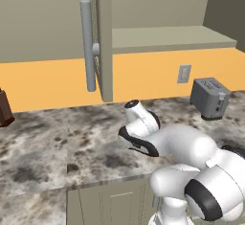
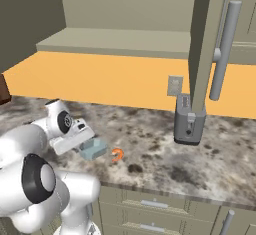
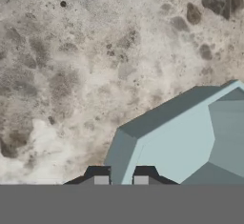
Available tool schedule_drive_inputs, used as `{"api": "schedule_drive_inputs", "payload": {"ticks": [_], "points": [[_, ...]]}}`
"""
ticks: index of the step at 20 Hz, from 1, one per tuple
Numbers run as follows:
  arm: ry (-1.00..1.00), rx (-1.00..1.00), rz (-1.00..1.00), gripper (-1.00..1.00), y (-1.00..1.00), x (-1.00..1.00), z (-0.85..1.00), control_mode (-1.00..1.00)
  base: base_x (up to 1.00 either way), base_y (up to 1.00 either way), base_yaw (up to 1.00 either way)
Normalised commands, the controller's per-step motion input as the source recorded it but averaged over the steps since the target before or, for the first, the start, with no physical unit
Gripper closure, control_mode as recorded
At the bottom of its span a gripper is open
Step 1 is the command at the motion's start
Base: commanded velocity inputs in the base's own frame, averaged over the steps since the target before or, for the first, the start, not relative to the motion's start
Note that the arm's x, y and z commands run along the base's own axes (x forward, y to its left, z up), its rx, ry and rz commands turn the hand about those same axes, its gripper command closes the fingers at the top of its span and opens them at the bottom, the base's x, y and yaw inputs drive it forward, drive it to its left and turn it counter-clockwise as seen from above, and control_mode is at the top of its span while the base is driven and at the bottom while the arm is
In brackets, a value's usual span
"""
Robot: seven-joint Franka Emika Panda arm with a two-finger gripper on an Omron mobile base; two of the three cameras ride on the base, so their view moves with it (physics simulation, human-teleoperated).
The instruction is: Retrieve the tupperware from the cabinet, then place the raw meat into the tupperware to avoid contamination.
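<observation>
The gripper (image 2: 86, 144) pinches the near wall of the tupperware (image 2: 94, 149), a shallow, squarish pale-blue translucent box resting open-side up on the speckled stone counter (image 2: 165, 159), nothing visible inside. Just right, apart, lies the raw meat (image 2: 117, 155), an orange-red hook. Farther right stands the boxy grey toaster (image 2: 189, 121).

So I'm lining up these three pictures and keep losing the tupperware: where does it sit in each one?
Left base view: I cannot make it out; the arm's white links lie over that part of the counter.
Right base view: the tupperware sits lower left of centre, at the gripper, with the raw meat just right of it.
Hand view: lower right, its wall between the fingertips.
Shared landmark: the toaster on the counter.
</observation>
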Motion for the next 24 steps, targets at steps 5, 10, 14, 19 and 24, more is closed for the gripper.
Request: {"api": "schedule_drive_inputs", "payload": {"ticks": [5, 10, 14, 19, 24], "points": [[-0.06, 0.00, -0.05, 1.00, 0.00, 0.26, -0.49, -1.00, 0.00, 0.00, 0.00], [-0.05, 0.00, -0.05, 1.00, 0.01, 0.29, -0.39, -1.00, 0.00, 0.00, 0.00], [-0.01, 0.00, -0.02, 1.00, 0.04, 0.10, -0.22, -1.00, 0.00, 0.00, 0.00], [0.00, 0.00, -0.01, -1.00, 0.06, 0.00, -0.08, -1.00, 0.00, 0.00, 0.00], [-0.04, 0.00, 0.00, -1.00, -0.02, -0.01, 0.02, -1.00, 0.00, 0.00, 0.00]]}}
